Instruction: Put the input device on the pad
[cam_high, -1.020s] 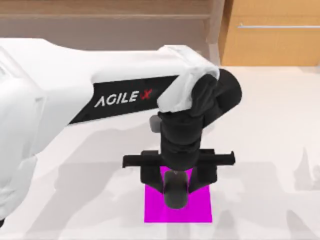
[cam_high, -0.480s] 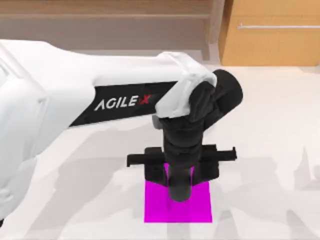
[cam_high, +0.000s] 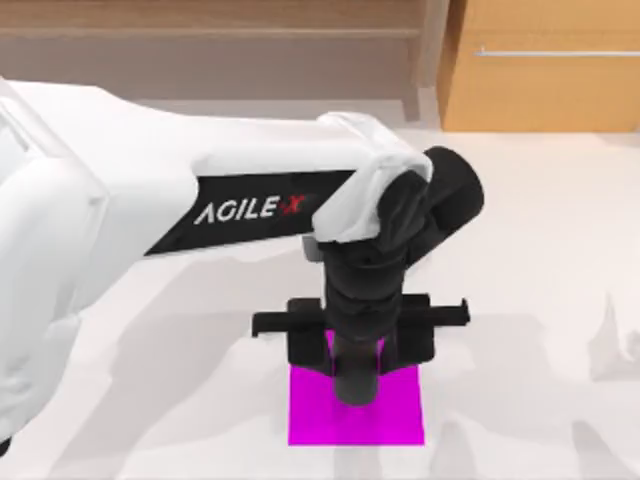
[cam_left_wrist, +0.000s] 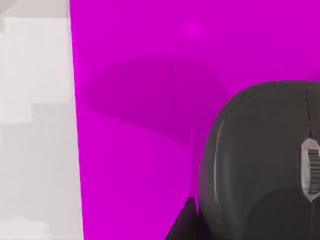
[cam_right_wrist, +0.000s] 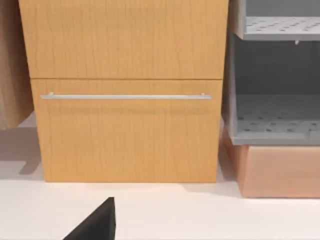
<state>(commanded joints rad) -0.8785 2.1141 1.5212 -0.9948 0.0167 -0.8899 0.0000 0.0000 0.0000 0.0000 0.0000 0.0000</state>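
Magenta mouse pad (cam_high: 395, 420) lies flat on the white table (cam_high: 540, 300), near its front edge. My left gripper (cam_high: 357, 385) hangs over the pad's rear half, carrying the dark grey computer mouse (cam_left_wrist: 260, 165). In the left wrist view the mouse sits above the pad, casting a shadow on it; whether it touches the pad I cannot tell. The jaws appear closed on the mouse, one fingertip (cam_left_wrist: 182, 222) beside its flank. To finish well: lower straight down until the mouse seats flat, then part the jaws and lift clear vertically. My right arm stays parked facing a wooden cabinet (cam_right_wrist: 125, 90).
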